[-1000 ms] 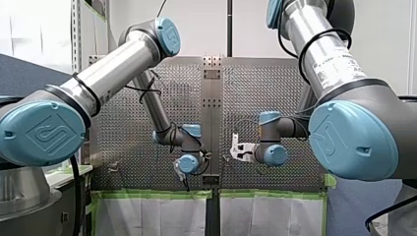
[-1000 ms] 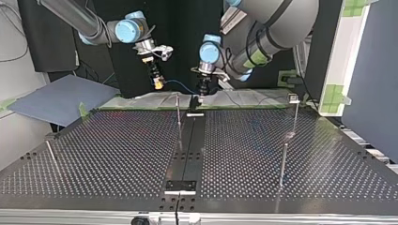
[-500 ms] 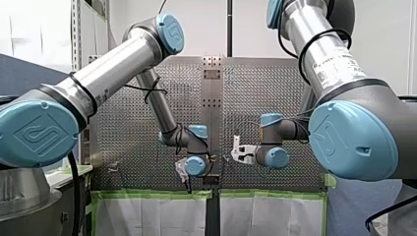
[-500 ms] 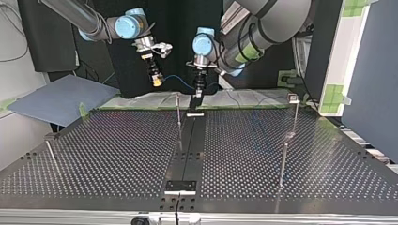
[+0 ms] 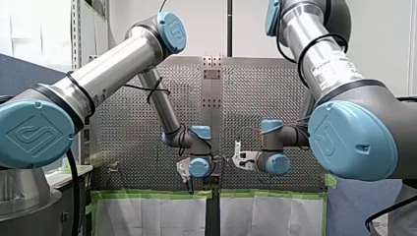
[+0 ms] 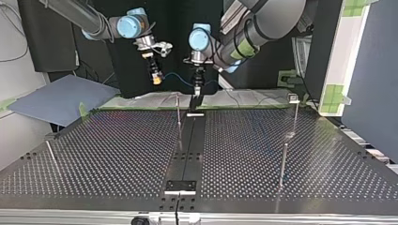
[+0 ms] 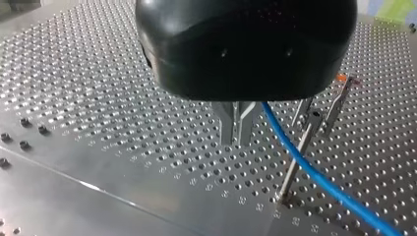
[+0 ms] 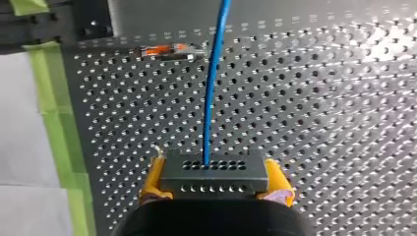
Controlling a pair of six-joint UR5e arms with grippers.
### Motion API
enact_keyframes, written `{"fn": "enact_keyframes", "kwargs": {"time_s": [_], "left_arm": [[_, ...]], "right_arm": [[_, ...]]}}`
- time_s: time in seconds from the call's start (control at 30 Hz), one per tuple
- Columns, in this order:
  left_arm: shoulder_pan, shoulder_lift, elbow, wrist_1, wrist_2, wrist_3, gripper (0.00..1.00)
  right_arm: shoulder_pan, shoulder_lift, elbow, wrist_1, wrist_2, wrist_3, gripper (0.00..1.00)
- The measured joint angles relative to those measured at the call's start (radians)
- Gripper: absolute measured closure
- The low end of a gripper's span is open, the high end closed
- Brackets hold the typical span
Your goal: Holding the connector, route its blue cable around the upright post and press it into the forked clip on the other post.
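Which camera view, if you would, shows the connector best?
Right wrist view: the connector fills the foreground, clamped by my right gripper. Top view shows it tiny; front and left wrist views hide it.

Top view of the perforated table (image 6: 117, 154): the middle and near ground lie open; a thin upright post (image 6: 179, 115) stands far centre; a near post (image 6: 283, 161) and a far post (image 6: 295, 117) topped by a clip (image 6: 294, 98) stand right; a leaning rod (image 6: 50, 157) sits near left; the blue cable (image 6: 180, 80) bars the gap between my right gripper (image 6: 157, 80), clamped on the connector (image 8: 214, 172), and my left gripper (image 6: 197, 93), its fingers closed.
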Motion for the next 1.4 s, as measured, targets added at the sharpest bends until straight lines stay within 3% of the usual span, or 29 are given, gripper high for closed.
{"fn": "enact_keyframes", "kwargs": {"time_s": [0.2, 0.53, 0.93, 1.4], "left_arm": [[-0.004, -0.006, 0.000, 0.006, 0.001, 0.007, 0.98], [-0.002, -0.067, 0.019, 0.009, -0.001, 0.005, 0.98], [-0.006, -0.071, 0.028, 0.008, -0.004, 0.014, 0.98], [-0.008, -0.086, 0.028, 0.009, -0.007, 0.021, 0.98]], "right_arm": [[-0.008, 0.016, 0.000, -0.013, 0.000, 0.003, 1.00], [-0.020, 0.023, 0.000, -0.026, -0.002, 0.003, 1.00], [-0.022, 0.072, -0.003, -0.059, -0.003, -0.002, 1.00], [-0.035, 0.085, -0.007, -0.070, -0.005, -0.003, 1.00]]}}
